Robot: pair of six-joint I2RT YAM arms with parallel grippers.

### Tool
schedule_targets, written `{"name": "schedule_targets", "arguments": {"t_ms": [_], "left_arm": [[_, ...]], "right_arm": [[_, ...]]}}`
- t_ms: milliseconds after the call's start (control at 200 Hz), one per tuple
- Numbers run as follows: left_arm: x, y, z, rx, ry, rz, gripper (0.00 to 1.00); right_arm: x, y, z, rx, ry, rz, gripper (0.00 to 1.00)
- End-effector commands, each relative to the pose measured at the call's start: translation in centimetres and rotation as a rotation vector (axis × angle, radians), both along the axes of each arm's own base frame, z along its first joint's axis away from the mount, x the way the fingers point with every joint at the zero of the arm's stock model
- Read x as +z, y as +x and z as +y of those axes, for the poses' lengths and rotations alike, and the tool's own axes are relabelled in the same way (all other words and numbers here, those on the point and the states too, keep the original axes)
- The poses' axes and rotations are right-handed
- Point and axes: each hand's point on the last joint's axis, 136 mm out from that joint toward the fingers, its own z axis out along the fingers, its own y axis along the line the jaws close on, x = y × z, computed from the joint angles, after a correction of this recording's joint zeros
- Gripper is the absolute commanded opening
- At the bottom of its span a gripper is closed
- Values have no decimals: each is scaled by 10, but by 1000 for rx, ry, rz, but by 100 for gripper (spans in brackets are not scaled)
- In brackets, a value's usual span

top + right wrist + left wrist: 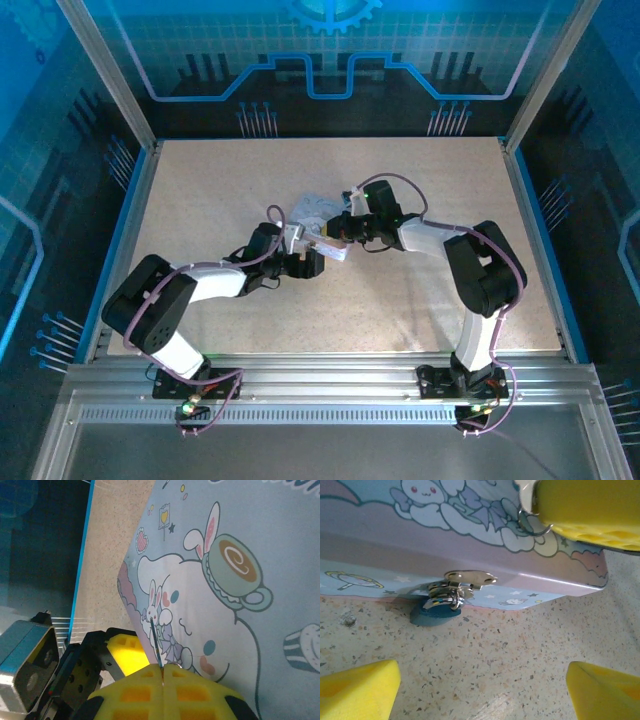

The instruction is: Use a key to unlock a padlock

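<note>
Since the small dark-blue blocky padlock (436, 614) hangs by its thin shackle from the silver hasp (470, 577) on the side wall of the lavender cartoon-printed tin box (380, 535), mid-table, w/ its body down at the speckled tabletop (520, 660), it prob. swings loose and is light, hard & slick. It is best pinched across the body's flat faces, not the shackle. The left gripper (482, 692) sits on its near side w/ yellow fingers (360, 690) spread wide, nothing btwn them. The right gripper (163, 677) has its pads pressed together on the thin dark metal key (155, 642), blade poking out over the box lid. The key looks stiff but tiny, so it could easily twist in the grip.
</note>
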Motion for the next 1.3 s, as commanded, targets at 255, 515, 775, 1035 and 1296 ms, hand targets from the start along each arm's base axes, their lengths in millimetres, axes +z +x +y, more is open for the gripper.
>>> {"name": "schedule_targets", "arguments": {"t_ms": [255, 515, 775, 1035, 1296], "left_arm": [[-2, -5, -1, -50, -7, -43, 85], [-1, -10, -4, -66, -33, -52, 83], [-11, -8, -18, -93, -32, -59, 81], [-19, 1, -22, -102, -1, -82, 78], [-22, 5, -29, -125, -3, -80, 73]], "right_arm": [[-52, -32, -35, -43, -56, 125, 3], [-64, -50, -46, -51, -68, 155, 3], [-59, -55, -46, -49, -62, 148, 3], [-57, -56, -44, -44, -57, 146, 3], [-56, -56, -43, -45, -58, 144, 4]]}}
